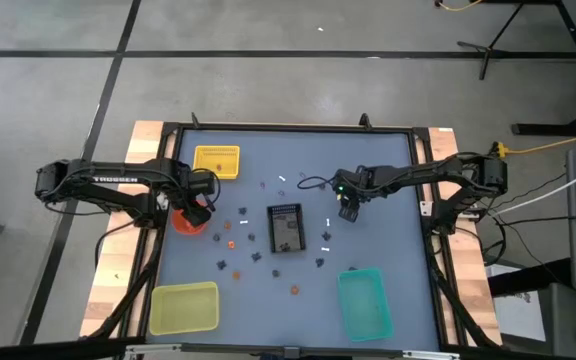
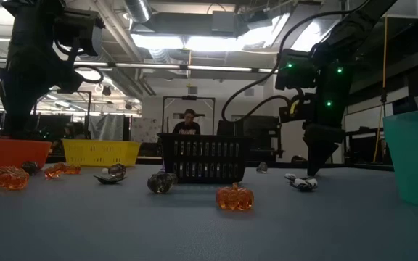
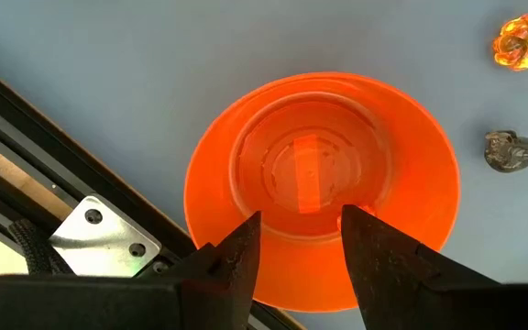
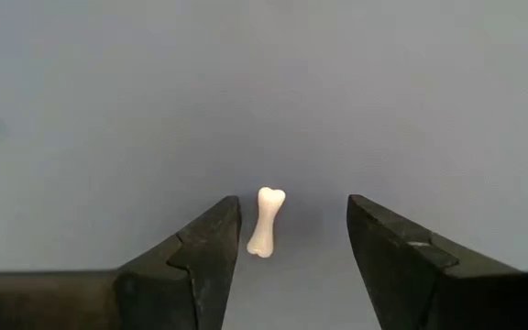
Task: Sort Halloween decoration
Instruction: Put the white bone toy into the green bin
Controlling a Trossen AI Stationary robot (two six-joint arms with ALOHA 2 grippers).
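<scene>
Tiny trinkets lie scattered on the grey-blue table. In the right wrist view a white bone (image 4: 266, 221) lies flat between the fingers of my open right gripper (image 4: 293, 238), which touch nothing. In the high view my right gripper (image 1: 348, 212) hangs right of the black tray (image 1: 286, 228). My open left gripper (image 3: 301, 247) hovers over the orange bowl (image 3: 319, 183), fingers bare; the high view shows my left gripper (image 1: 198, 207) near the table's left edge. An orange pumpkin (image 3: 523, 41) and a grey trinket (image 3: 510, 151) lie on the table beside the bowl.
A yellow tray (image 1: 216, 160) sits at the far left, a yellow-green tray (image 1: 183, 307) at the near left, a teal tray (image 1: 364, 302) at the near right. More trinkets lie around the black tray, such as an orange pumpkin (image 2: 234, 197). A person (image 2: 188, 123) stands behind the table.
</scene>
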